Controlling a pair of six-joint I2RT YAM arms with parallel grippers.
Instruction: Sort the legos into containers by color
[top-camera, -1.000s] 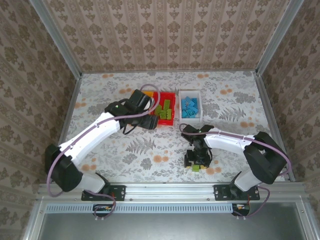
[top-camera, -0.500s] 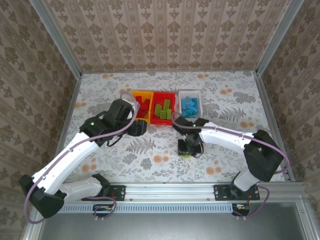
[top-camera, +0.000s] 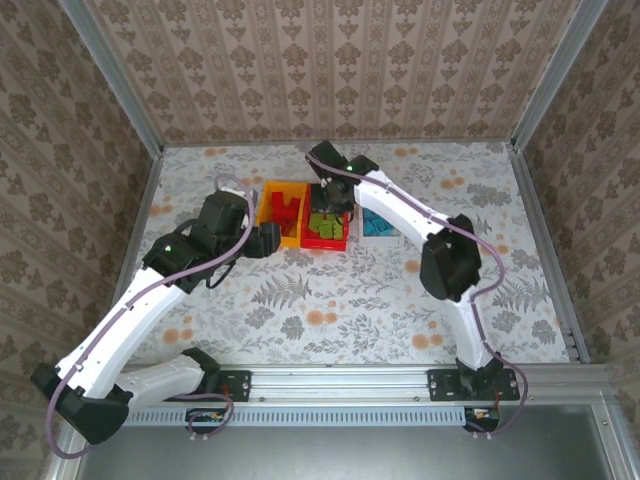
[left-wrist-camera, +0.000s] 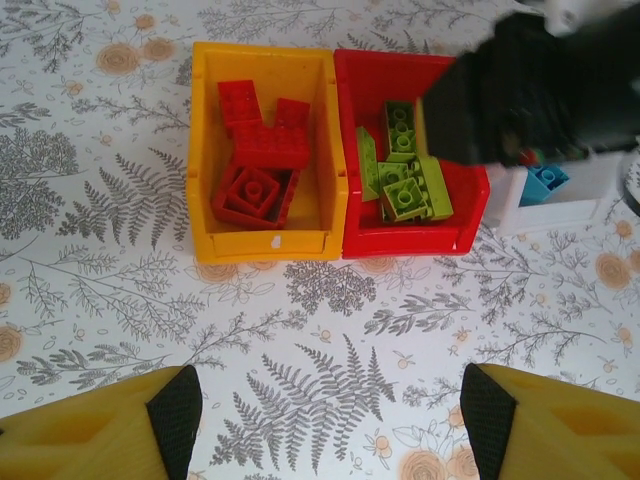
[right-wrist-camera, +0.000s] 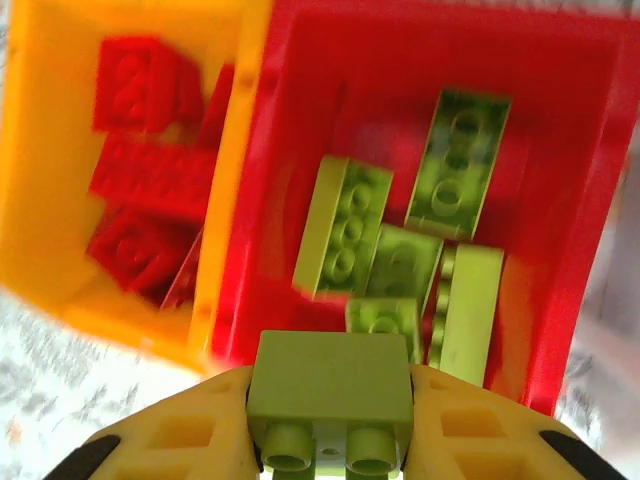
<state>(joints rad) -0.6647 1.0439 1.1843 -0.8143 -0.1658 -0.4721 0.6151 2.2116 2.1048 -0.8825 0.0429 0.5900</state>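
Observation:
My right gripper (right-wrist-camera: 332, 440) is shut on a lime green brick (right-wrist-camera: 332, 385) and hangs over the red bin (right-wrist-camera: 570, 180), which holds several lime green bricks (right-wrist-camera: 345, 228). From above, the right gripper (top-camera: 330, 195) sits over the red bin (top-camera: 328, 243). The orange-yellow bin (left-wrist-camera: 205, 150) holds red bricks (left-wrist-camera: 265, 145) and a red square frame piece (left-wrist-camera: 250, 195). The white bin (left-wrist-camera: 590, 185) holds blue bricks (left-wrist-camera: 545, 180), partly hidden by the right arm. My left gripper (left-wrist-camera: 325, 410) stands open over bare table in front of the bins, nothing between its fingers (left-wrist-camera: 175, 410).
The three bins stand side by side at the table's middle back. The right arm (top-camera: 410, 210) stretches across the white bin. The flower-patterned tabletop (top-camera: 330, 300) lies in front of the bins. Metal rails and wallpapered walls border the table.
The right gripper has carried the lime green brick from the near table up to above the red bin. The left arm has drawn back to the left, away from the bins.

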